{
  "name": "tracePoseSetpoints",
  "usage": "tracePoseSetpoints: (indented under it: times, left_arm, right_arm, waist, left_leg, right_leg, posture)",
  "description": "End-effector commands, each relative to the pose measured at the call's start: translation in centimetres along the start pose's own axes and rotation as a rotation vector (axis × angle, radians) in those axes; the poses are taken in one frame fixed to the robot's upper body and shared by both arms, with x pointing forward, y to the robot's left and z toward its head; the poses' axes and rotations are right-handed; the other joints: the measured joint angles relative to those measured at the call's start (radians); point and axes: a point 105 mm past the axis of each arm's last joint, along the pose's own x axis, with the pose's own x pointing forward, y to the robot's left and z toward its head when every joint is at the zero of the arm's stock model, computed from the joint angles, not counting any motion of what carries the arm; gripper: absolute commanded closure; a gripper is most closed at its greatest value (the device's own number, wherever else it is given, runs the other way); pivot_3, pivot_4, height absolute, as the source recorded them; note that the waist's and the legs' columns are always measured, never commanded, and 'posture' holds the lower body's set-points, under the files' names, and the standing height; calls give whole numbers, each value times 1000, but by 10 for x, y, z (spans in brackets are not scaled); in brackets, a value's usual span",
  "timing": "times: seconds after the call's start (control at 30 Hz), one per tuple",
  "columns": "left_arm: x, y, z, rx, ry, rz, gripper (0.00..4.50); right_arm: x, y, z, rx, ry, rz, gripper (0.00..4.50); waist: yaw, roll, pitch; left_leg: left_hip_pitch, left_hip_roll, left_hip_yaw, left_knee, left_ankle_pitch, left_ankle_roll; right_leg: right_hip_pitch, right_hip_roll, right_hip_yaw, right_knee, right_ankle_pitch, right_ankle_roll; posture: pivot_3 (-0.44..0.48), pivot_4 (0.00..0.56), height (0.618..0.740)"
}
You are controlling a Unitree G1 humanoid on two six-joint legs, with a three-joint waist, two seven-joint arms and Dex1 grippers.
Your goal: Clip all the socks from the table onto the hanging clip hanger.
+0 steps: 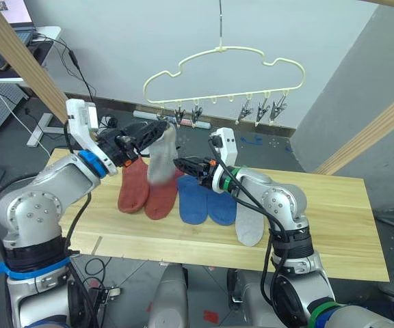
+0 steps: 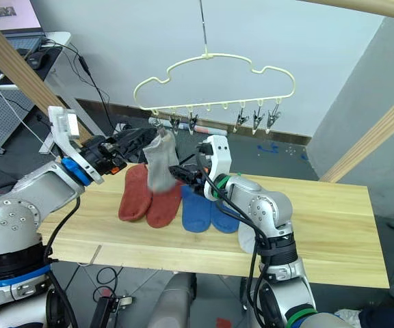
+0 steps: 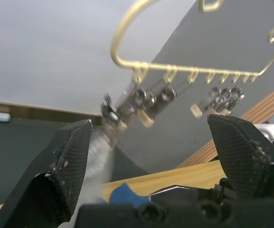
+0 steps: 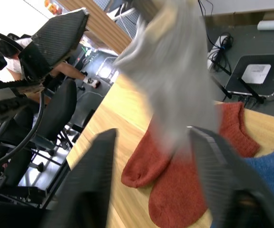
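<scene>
Under the hanger's leftmost clips: one light grey sock (image 1: pixel 161 158) hangs upright, its top edge at the clips, its toe dangling above the tabletop (image 1: pixel 334 212).
Clip hanger (image 1: pixel 224 68): suspended by its hook above the far edge of the tabletop; you can count a row of metal clips (image 1: pixel 262 109) along its lower bar, most of them unoccupied.
Remaining socks: two rust-red socks (image 1: pixel 146 188), two blue socks (image 1: pixel 207 199) and a second grey sock (image 1: pixel 250 222) lie side by side on the tabletop.
Left gripper (image 1: pixel 157 127): raised to the sock's top edge beside the clip; in the left wrist view its fingers (image 3: pixel 68 164) stand spread wide.
Right gripper (image 1: pixel 181 164): held just beside the sock's lower half; its fingers (image 4: pixel 225 164) are spread, either side of the fabric without closing on it.
Step in hand: judged as securing the first sock in its clip.
Next move: confirm the clip bears the sock's weight, then lower one gripper to the row of socks below.
</scene>
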Motion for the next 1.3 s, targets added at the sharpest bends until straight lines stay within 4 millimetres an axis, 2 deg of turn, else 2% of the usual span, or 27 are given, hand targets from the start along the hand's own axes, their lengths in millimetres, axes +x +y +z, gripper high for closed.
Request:
tracePoseSetpoints:
  times: [0.03,0.07,0.1,0.23,0.3,0.4,0.47,0.5,1.03,1.3]
  left_arm:
    - [3,-13,3,132,-42,10,210]
    - [5,-13,1,156,-49,27,210]
    - [6,-13,0,185,-52,43,210]
    - [21,-13,-14,372,-78,107,210]
    - [24,-15,-15,396,-106,105,210]
    - [31,-19,-19,409,-138,94,779]
    - [39,-24,-23,439,-150,89,1384]
    - [42,-24,-22,442,-165,105,1676]
    - [68,-14,-10,492,-257,193,1676]
    - [73,-11,-8,528,-269,201,1676]
  right_arm:
    - [-6,4,6,-77,-36,-11,551]
    - [-11,-1,8,-108,-47,-30,177]
    - [-16,-4,10,-139,-58,-42,47]
    - [-57,-7,33,-290,-149,-55,47]
    - [-65,-4,33,-348,-146,-41,47]
    - [-79,3,32,-440,-137,-1,0]
    - [-87,10,33,-457,-145,32,0]
    - [-90,14,34,-460,-151,44,0]
    - [-97,34,56,-499,-244,112,0]
    - [-99,32,63,-497,-254,96,0]
  waist:
    - [0,0,0]
    - [2,0,0]
    - [5,0,0]
    - [22,1,1]
    - [22,2,1]
    - [19,2,1]
    - [18,2,1]
    - [16,2,1]
    - [11,2,1]
    - [2,2,1]
  left_leg:
    - [0,0,0,0,0,0]
    - [0,0,0,0,0,0]
    - [-1,0,0,0,0,0]
    - [-2,-1,0,0,0,0]
    - [-4,-1,0,0,0,0]
    - [-4,0,0,0,0,0]
    - [-4,0,-1,0,0,0]
    - [-4,0,-1,0,0,0]
    - [-6,-1,-2,5,0,0]
    - [-7,-1,-3,6,0,0]
  right_leg:
    - [0,0,0,0,0,0]
    - [0,0,0,0,0,0]
    - [-1,0,0,0,0,0]
    - [-1,0,0,-2,0,0]
    - [-1,0,0,-3,0,0]
    - [-2,1,0,-3,0,0]
    - [-2,1,0,-3,0,0]
    - [-2,1,0,-3,0,0]
    - [-2,2,-1,-1,0,0]
    - [-2,2,-2,0,0,0]
  posture:
    - [253,300,740]
    - [253,300,740]
    - [253,300,740]
    - [240,310,740]
    - [229,311,740]
    - [210,315,740]
    - [191,320,740]
    - [184,321,740]
    - [153,324,740]
    - [141,323,740]
